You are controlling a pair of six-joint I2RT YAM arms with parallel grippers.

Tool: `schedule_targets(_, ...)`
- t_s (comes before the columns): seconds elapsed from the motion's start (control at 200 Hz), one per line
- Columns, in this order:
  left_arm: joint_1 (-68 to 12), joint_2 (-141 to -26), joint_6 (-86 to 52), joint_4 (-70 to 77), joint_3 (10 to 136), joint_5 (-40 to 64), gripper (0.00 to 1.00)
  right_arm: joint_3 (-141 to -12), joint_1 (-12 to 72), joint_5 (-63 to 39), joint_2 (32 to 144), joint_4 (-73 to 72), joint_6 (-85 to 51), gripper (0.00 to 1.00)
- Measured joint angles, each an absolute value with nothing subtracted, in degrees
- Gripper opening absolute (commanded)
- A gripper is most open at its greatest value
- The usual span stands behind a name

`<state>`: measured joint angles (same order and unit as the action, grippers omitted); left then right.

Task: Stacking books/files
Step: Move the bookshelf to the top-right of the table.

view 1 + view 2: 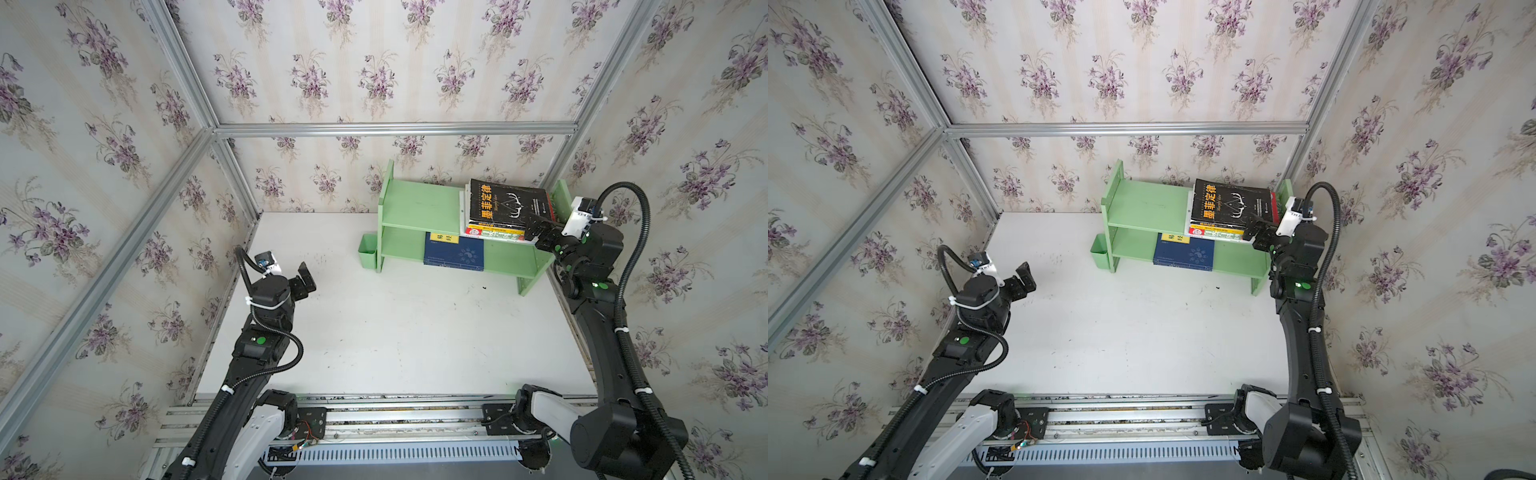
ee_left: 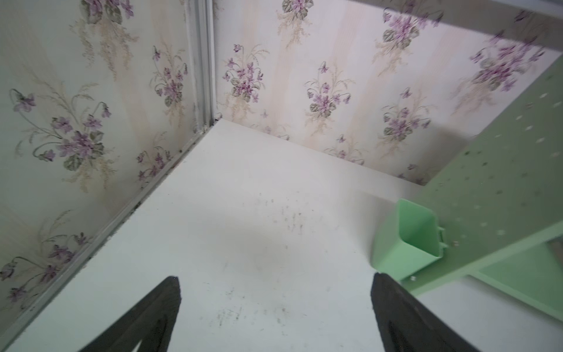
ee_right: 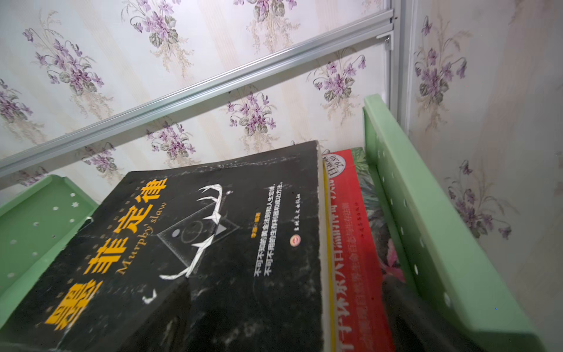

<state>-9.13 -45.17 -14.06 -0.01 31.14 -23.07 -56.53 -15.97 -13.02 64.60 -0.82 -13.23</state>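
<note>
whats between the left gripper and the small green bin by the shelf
Only bare white tabletop. Both top views show the left gripper and the green bin apart with nothing between them; the left wrist view shows the same.

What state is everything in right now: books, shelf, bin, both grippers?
black book: flat, top of the upper-shelf stack
yellow book: flat, under black book
green-and-red book: flat, under yellow book
navy book: flat on lower shelf
green shelf: upright
green bin: hung on shelf's end, looks empty
left gripper: open, empty
right gripper: open at stack's corner, gripping nothing
</note>
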Motion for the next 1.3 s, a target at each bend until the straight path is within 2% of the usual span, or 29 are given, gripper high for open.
schedule_targets(0.115,-9.1,-47.7,-9.5,8.1,25.8,-26.0,1.0,-55.7,-15.9,-12.0,65.1,-3.1,-13.0,1.0)
schedule_targets(0.395,-9.0,-52.4,-6.2,18.9,25.3,-27.5,1.0,-61.2,-15.9,-11.6,68.8,1.7,-13.4,1.0)
schedule_targets(0.62,-8.9,-52.8,-7.2,21.4,23.8,-27.5,1.0,-67.7,-15.6,-13.0,72.1,7.9,-13.7,1.0)
schedule_targets(1.034,-8.0,-52.0,-8.7,22.6,23.2,-27.4,1.0,-72.8,-15.5,-15.6,70.8,17.6,-17.3,1.0)
schedule_targets(1.299,-7.7,-52.5,-9.2,23.3,23.5,-26.1,1.0,-80.3,-15.5,-16.7,72.6,24.0,-18.2,1.0)
